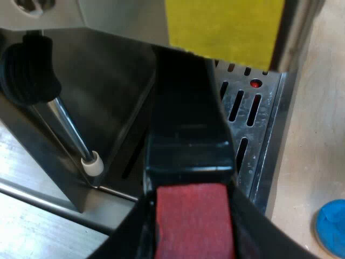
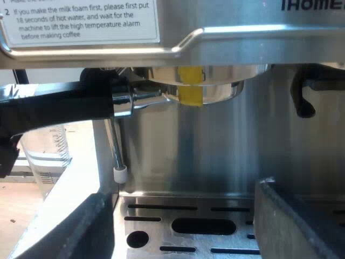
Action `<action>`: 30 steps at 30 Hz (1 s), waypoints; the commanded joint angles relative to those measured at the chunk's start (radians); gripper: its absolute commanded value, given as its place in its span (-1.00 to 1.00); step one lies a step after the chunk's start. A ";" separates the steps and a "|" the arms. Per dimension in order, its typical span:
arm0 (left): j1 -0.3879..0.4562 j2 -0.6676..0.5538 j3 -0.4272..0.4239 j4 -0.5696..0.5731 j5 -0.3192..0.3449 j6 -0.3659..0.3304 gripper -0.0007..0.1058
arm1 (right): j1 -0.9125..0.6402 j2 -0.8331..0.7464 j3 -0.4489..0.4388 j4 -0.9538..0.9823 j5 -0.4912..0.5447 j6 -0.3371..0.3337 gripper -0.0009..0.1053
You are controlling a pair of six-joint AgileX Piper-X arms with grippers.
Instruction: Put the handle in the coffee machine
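The holder's dark handle (image 1: 188,124) runs from my left gripper (image 1: 191,218) toward the espresso machine (image 1: 108,91), and its red end (image 1: 191,226) sits between my two black fingers, which are shut on it. Seen from the right wrist, the holder's metal head (image 2: 199,90) sits up against the brew head under the machine's front panel (image 2: 232,38), marked with yellow tape, and the handle (image 2: 59,105) sticks out sideways. My right gripper (image 2: 183,229) hovers low over the drip tray (image 2: 161,213), open and holding nothing.
A steam wand (image 1: 73,132) with a white tip hangs beside the handle, under a black knob (image 1: 27,70). The slotted drip tray (image 1: 242,118) has a red float. A blue tamper (image 1: 333,226) lies on the table. A measuring glass (image 2: 46,154) stands beyond the wand.
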 commanded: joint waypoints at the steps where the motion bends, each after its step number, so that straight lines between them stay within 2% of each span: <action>1: 0.005 -0.033 -0.029 -0.025 0.264 -0.009 -0.98 | -0.007 0.000 -0.003 -0.002 0.003 -0.017 0.11; 11: 0.005 -0.033 -0.029 -0.017 0.262 -0.015 -0.98 | -0.014 0.000 -0.003 -0.002 -0.006 -0.019 0.11; 15: 0.005 -0.033 -0.029 -0.017 0.259 -0.015 -0.98 | -0.049 0.007 -0.003 0.006 -0.130 -0.013 0.11; 17: 0.005 -0.033 -0.029 -0.017 0.259 -0.015 -0.98 | -0.067 0.018 -0.003 0.002 -0.154 -0.013 0.09; 21: 0.005 -0.033 -0.029 -0.017 0.261 -0.026 -0.98 | -0.114 0.060 -0.003 -0.011 -0.154 0.000 0.00; 25: 0.005 -0.033 -0.029 -0.017 0.261 -0.026 -0.98 | -0.122 0.071 -0.003 -0.020 -0.154 0.004 -0.01; 27: 0.005 -0.033 -0.029 -0.017 0.261 -0.026 -0.98 | -0.156 0.125 -0.003 -0.098 -0.154 0.014 -0.11; 30: 0.005 -0.033 -0.029 -0.017 0.261 -0.026 -0.98 | -0.188 0.166 -0.003 -0.176 -0.241 0.014 -0.26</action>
